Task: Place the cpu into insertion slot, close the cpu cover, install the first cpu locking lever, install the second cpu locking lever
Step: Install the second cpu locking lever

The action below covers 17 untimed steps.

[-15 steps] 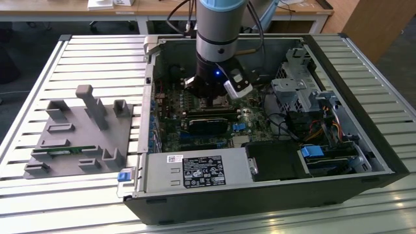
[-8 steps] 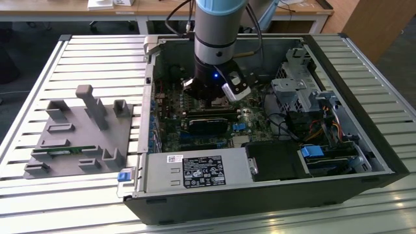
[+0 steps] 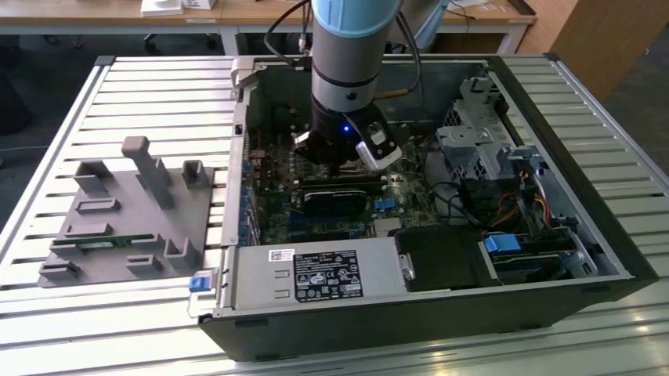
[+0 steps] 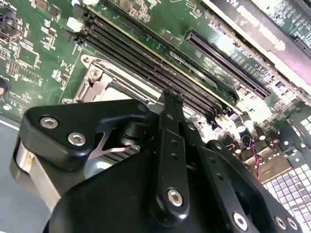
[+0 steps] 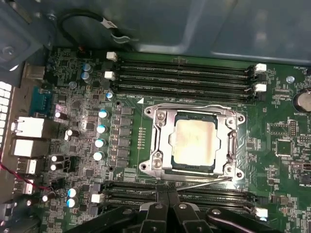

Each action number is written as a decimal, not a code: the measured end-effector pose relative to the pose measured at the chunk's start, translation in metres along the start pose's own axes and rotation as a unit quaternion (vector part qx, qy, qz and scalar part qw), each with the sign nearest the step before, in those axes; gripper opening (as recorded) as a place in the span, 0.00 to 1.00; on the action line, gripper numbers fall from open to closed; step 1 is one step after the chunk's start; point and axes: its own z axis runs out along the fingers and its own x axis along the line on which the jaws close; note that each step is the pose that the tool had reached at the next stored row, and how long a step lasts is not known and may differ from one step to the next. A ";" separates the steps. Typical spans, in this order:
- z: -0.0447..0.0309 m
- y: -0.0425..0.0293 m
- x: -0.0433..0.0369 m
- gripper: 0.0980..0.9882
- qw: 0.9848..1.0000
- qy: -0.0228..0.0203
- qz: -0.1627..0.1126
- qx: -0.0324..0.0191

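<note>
In the first wrist view the cpu (image 5: 194, 141) lies flat in the insertion slot (image 5: 232, 171), its pale metal top showing through the cut-out. The cpu cover (image 5: 163, 141) is down over it. One thin wire locking lever (image 5: 194, 106) runs along the socket's far side. A second lever (image 5: 204, 183) runs slanted along the near side, and its end meets my fingertips. My gripper (image 5: 167, 191) is shut, its fingers pressed together at that socket edge. In the exterior view the gripper (image 3: 337, 163) reaches down inside the open computer case. The second wrist view shows a socket corner (image 4: 104, 82) beyond a finger (image 4: 171, 116).
Long black memory slots (image 5: 184, 73) flank the socket on both sides. A black card (image 3: 337, 196) lies just in front of the gripper. A drive cage (image 3: 481, 149), cables and the power supply (image 3: 313, 274) crowd the case. A grey fixture (image 3: 125, 219) sits on the slatted table.
</note>
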 end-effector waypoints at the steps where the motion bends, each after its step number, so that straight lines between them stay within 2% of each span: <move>1: -0.0001 -0.0004 0.0010 0.01 1.000 0.000 0.000 -0.002; 5: 0.0010 -0.0008 0.0059 0.01 1.000 0.000 0.000 -0.005; 12: 0.0089 -0.0018 0.0125 0.01 1.000 -0.001 0.000 -0.007; 17: 0.0089 -0.0040 0.0129 0.01 1.000 -0.002 0.000 -0.017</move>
